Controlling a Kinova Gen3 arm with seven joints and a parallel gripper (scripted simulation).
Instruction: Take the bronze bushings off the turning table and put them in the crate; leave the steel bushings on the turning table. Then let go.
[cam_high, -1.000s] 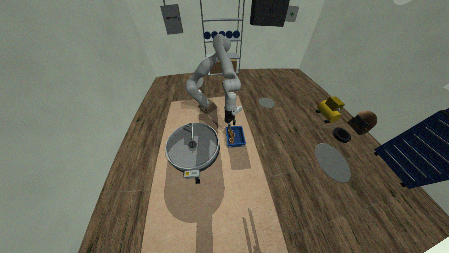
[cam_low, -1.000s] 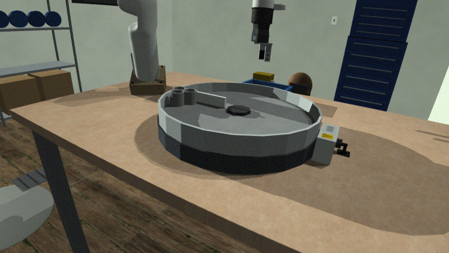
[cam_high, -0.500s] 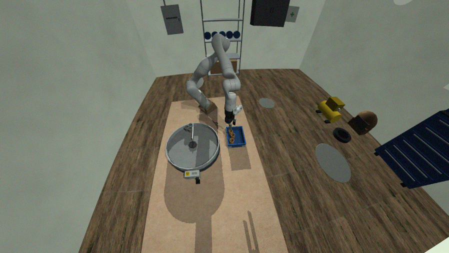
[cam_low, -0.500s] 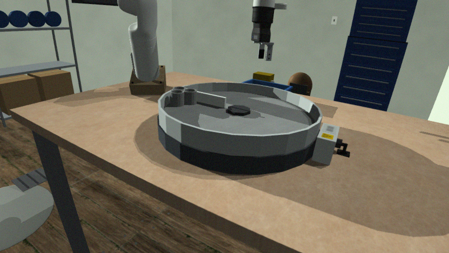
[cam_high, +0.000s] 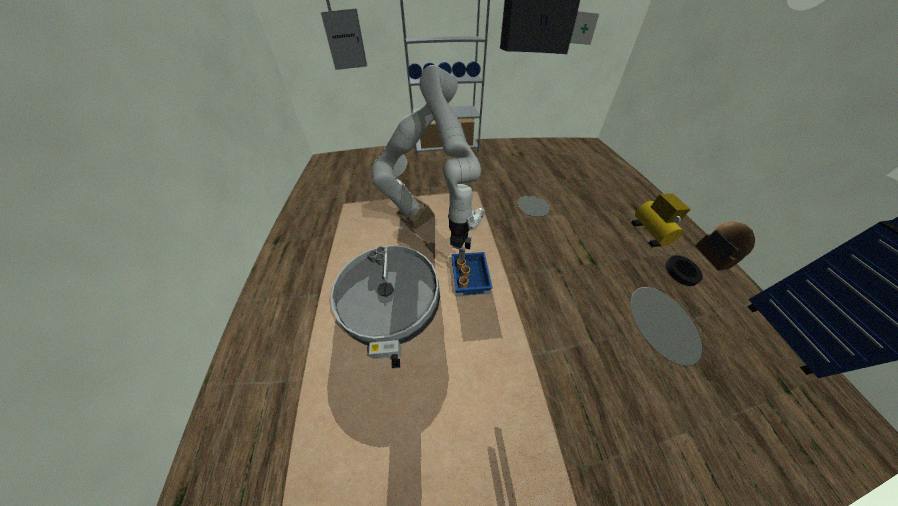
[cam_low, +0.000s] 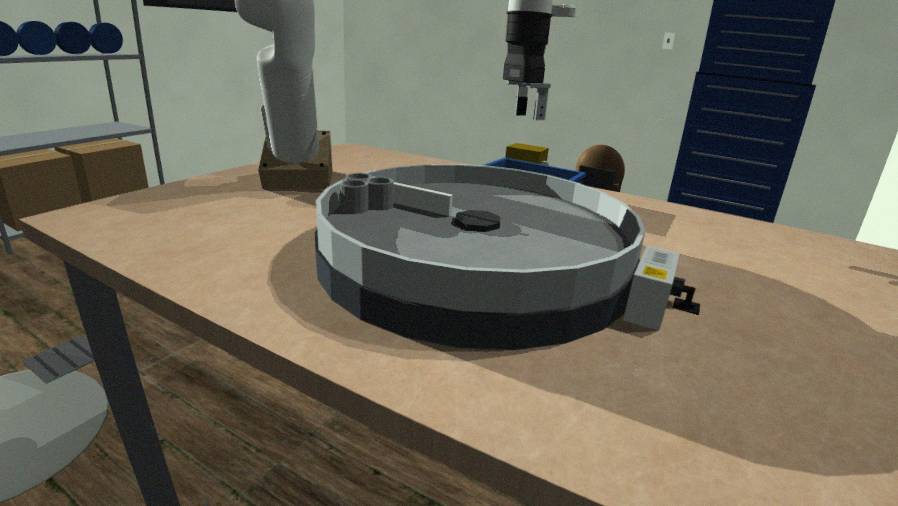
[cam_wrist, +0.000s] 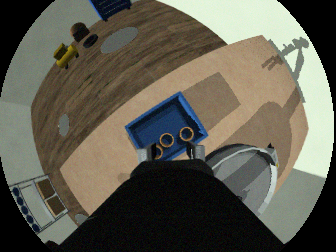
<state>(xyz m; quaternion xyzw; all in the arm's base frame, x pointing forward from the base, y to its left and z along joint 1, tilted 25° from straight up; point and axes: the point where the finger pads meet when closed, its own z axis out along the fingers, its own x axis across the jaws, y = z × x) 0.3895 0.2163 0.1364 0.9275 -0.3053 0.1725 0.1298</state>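
The blue crate (cam_high: 471, 272) stands on the bench to the right of the grey turning table (cam_high: 384, 293). Three bronze bushings (cam_high: 464, 270) lie in a row inside the crate; all of them show in the wrist view (cam_wrist: 176, 136). Three steel bushings (cam_low: 366, 192) stand together at the turning table's far left rim, also seen from above (cam_high: 376, 255). My gripper (cam_low: 529, 106) (cam_high: 460, 243) is open and empty, hanging well above the crate's far end. The crate's rim (cam_low: 532, 167) shows just behind the turning table in the exterior view.
A fixed grey bar (cam_low: 422, 199) runs from the rim to the turning table's hub (cam_low: 477, 220). A control box (cam_low: 654, 287) sits on the turning table's side. The arm's base (cam_low: 294, 169) stands at the bench's far end.
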